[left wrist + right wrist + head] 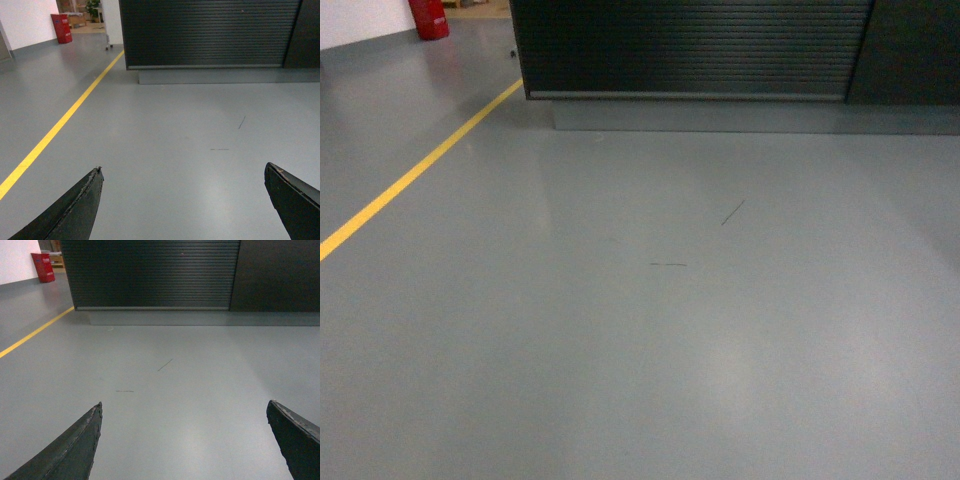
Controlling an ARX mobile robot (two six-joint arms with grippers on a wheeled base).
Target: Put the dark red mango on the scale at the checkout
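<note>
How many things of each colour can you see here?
Red: 1, the red box
Yellow: 1, the floor line
Black: 3, the checkout, the left gripper, the right gripper
Total: 5

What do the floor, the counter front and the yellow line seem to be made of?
Floor: smooth grey coating, maybe epoxy or sealed concrete; a soft sheen reflects light, with thin scuffs. Counter front: dark horizontal slats, matte, metal or plastic; hard to tell. Yellow line: flat paint or tape, flush with the floor.
</note>
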